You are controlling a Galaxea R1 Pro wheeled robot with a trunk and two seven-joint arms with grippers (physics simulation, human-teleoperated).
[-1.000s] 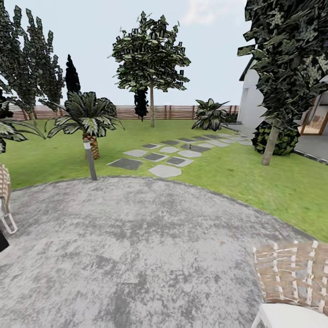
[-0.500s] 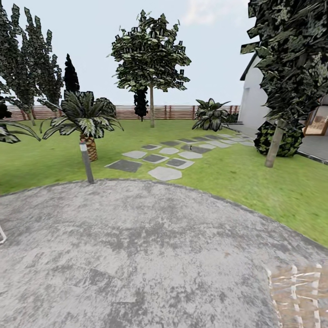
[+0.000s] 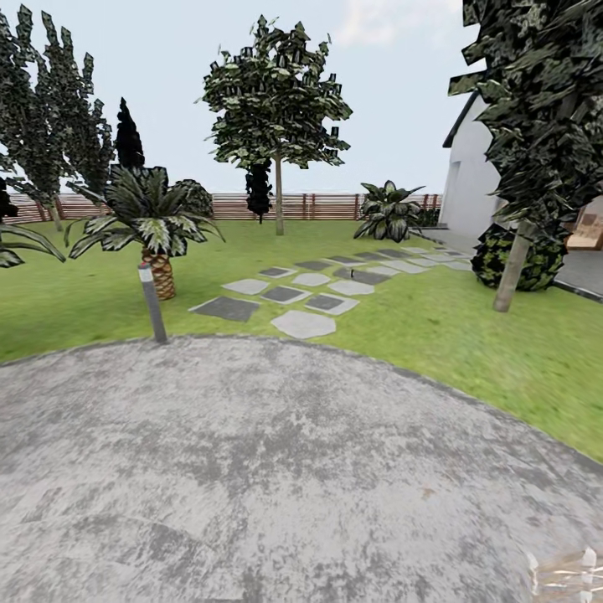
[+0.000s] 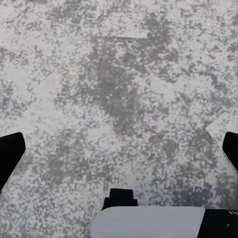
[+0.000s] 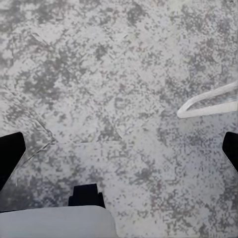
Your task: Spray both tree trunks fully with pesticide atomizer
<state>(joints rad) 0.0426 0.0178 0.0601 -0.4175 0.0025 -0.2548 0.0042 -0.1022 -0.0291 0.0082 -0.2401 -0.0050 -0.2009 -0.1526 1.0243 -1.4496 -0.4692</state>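
Pesticide atomizer [image 3: 353, 272]: probably the tiny dark speck far ahead on the stepping stones [image 3: 303, 323], slightly right of centre. Lay well beyond left gripper [image 4: 119, 148] and right gripper [image 5: 119, 148], both spread wide and empty over grey paving [image 3: 251, 469]. Axis too small to tell.

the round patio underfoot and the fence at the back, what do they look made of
The round patio looks like poured concrete or rough stone: mottled grey, matte, with no joints showing. The fence at the lawn's far edge looks like wood, brown horizontal slats between darker posts; it is too distant to tell the finish.
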